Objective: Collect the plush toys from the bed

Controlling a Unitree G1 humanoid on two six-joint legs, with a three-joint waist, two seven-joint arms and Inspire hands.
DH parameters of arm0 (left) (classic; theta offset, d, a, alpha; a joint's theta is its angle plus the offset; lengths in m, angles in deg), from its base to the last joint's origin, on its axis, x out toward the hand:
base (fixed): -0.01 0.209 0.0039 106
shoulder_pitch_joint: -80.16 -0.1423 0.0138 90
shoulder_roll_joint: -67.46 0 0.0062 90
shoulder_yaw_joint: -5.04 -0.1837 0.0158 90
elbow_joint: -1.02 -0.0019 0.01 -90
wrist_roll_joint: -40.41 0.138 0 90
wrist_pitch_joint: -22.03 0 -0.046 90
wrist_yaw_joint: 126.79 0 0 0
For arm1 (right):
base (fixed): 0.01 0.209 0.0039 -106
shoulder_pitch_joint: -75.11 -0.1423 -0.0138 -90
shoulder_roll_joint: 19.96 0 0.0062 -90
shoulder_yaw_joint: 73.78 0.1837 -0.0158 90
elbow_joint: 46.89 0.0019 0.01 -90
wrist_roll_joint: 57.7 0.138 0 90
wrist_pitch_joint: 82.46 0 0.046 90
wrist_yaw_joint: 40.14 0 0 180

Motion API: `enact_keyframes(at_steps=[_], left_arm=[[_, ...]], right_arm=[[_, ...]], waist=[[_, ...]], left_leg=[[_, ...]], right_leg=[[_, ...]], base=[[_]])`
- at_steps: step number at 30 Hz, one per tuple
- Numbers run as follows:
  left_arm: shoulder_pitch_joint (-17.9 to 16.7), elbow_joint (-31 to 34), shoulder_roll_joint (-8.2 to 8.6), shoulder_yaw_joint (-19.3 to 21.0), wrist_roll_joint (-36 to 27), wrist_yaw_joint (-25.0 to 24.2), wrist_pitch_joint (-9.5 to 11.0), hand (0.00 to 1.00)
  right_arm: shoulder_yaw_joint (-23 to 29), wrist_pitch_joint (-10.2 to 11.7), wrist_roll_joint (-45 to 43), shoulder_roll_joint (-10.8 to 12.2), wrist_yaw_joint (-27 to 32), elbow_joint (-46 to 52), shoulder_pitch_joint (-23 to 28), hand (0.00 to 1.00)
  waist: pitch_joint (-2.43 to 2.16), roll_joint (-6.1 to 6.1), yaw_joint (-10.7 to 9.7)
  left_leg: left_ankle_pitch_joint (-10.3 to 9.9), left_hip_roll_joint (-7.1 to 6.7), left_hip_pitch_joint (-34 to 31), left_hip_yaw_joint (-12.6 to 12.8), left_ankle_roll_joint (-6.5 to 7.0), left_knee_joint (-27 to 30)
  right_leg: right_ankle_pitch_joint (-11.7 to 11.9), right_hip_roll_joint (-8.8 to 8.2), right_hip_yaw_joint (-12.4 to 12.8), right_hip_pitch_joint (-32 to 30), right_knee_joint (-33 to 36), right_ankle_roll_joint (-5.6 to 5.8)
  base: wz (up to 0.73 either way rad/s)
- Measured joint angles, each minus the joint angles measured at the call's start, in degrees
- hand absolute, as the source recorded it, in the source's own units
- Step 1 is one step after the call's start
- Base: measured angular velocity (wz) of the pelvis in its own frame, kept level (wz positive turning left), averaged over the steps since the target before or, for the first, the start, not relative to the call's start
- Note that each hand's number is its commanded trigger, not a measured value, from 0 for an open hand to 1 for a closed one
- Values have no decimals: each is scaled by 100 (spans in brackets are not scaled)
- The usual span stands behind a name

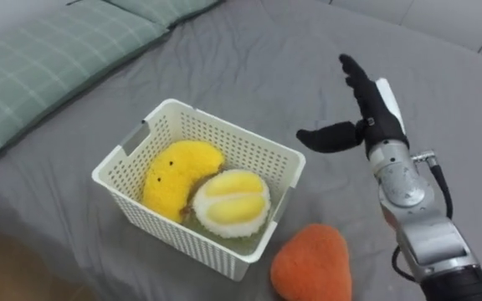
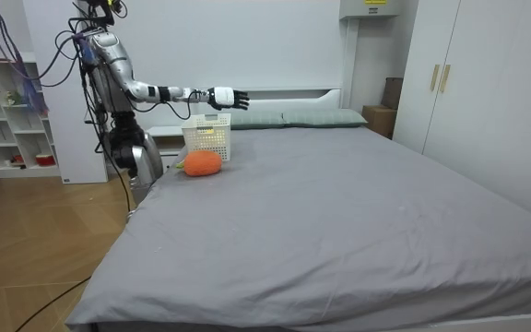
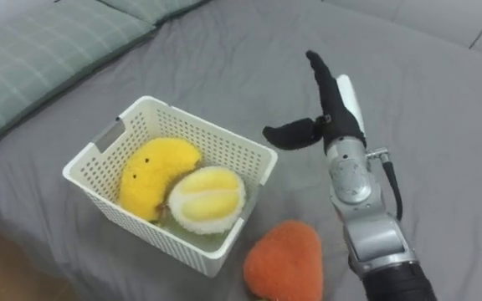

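Bed [image 1: 249, 67] is covered in a grey sheet. Green checked pillows [image 1: 48, 58] are laid along the head end, at the upper left of the eye views. In the room view a long stretch of bare sheet is seen running from the toys towards the foot end. A white wardrobe [image 2: 487, 83] is seen at that view's right, a white shelf [image 2: 12, 111] at its left, and wood floor [image 2: 26, 249] along the near side.

The robot is seen standing at the side of the bed near the head corner, at the room view's left.

A white lattice basket [image 1: 161, 226] is set on the sheet close to the bed's near edge; floor is glimpsed just past its lower-left corner. Two toys are held inside it: a yellow banana plush [image 1: 174, 171] leaning against the left wall, and a round pale-yellow durian plush [image 1: 231, 203] pressed against it on the right. Both are kept below the rim.

An orange plush [image 1: 312, 263] is left on the sheet just beside the basket's near right corner; whether the two touch cannot be told.

The right hand [image 1: 373, 117] is held above the sheet, to the right of the basket and apart from its rim. The fingers are stretched straight, the thumb is spread towards the basket, and nothing is gripped. Open sheet is noted beyond and to the right of the hand.
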Motion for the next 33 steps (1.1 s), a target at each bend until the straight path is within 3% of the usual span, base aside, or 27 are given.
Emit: enact_keyframes(at_steps=[5,11,17,25,33], left_arm=[[9,-2,-38,-62,-131,2,19,0],[-10,-3,-34,-211,-131,11,111,0],[-104,-3,-25,-215,-139,-25,114,0],[-153,8,-27,-293,-248,-28,115,0],[-330,170,-11,-334,-252,-11,110,0]], right_arm=[[20,13,416,-43,-13,-62,103,0],[9,234,331,-40,-272,-423,448,0],[-23,144,-455,-10,-702,-648,1192,0],[-557,66,-905,37,-1221,-1146,1191,0],[-803,65,-2001,325,-1585,-1897,1130,0]], waist=[[0,5,-215],[-1,15,-328],[-15,61,-326],[-7,17,-175],[8,36,5]], left_leg=[[-11,26,60,98,-3,-52],[-53,37,102,181,8,-61],[-79,44,98,247,16,-63],[-91,37,173,191,18,-55],[-120,23,101,78,15,22]], right_leg=[[2,7,43,-6,-8,1],[4,15,132,4,-13,6],[5,16,187,-21,-8,13],[6,19,180,75,-11,14],[6,20,61,118,-19,17]], base=[[-10],[-8],[-7],[1],[8]])
